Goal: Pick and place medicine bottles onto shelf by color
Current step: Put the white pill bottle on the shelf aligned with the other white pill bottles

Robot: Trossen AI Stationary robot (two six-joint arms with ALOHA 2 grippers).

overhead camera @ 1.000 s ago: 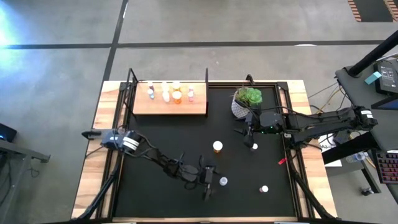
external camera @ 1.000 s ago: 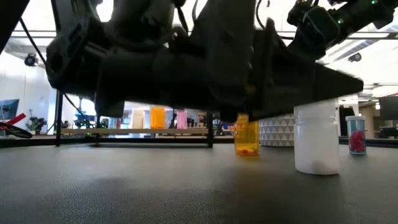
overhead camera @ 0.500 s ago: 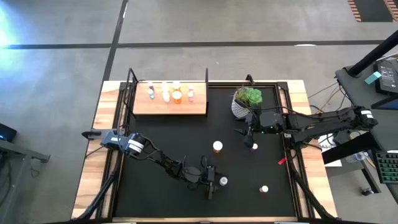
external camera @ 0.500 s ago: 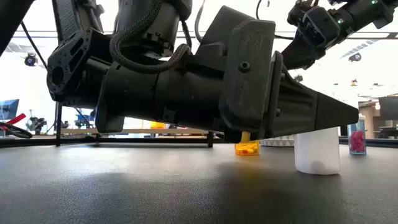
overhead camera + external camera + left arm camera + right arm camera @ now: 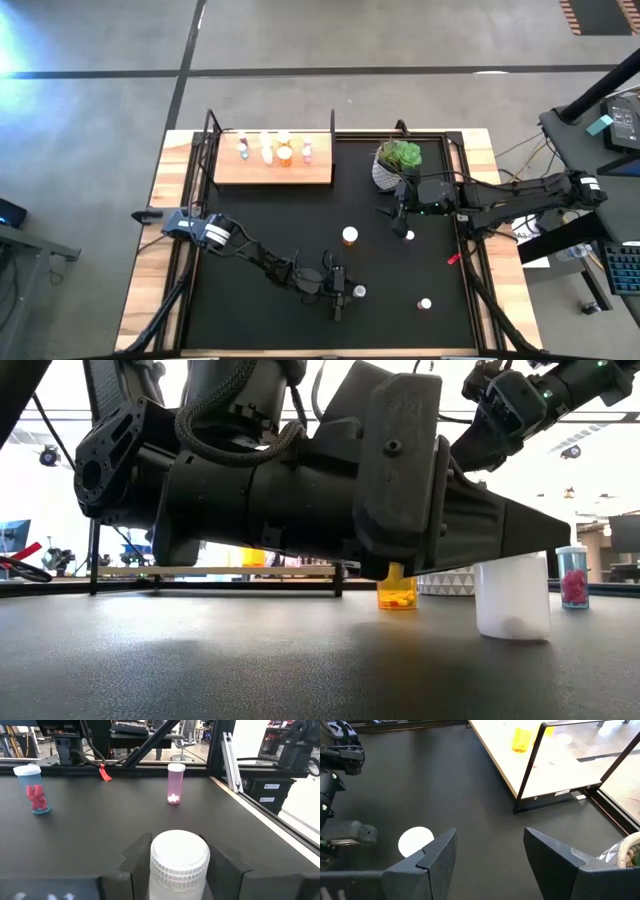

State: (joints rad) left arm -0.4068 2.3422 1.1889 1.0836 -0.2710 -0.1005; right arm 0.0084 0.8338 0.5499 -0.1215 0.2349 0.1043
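**White bottle between the left tool's fingers**

A white medicine bottle (image 5: 180,865) stands upright on the black mat (image 5: 250,215) near the bench's front edge, its ribbed white cap facing the left wrist camera. The left tool (image 5: 338,293) is low over the mat with one dark finger on each side of this bottle; the fingers (image 5: 137,857) flank it closely, but whether they press on it or leave a sliver of gap cannot be told. In the low view the left arm's dark body fills most of the picture and the white bottle (image 5: 512,598) shows just under its tip, resting on the mat.

Farther out on the mat stand an orange bottle (image 5: 349,236), a pinkish bottle (image 5: 175,783) and a bottle with red contents (image 5: 34,789), all upright and well apart from one another. A small red object (image 5: 453,259) lies near the mat's right edge.

The right tool (image 5: 490,855) hovers above the mat beside the white pot with a green plant (image 5: 395,163), its fingers spread and holding nothing.

At the back left, the shelf (image 5: 272,165) carries several small bottles in two rows.
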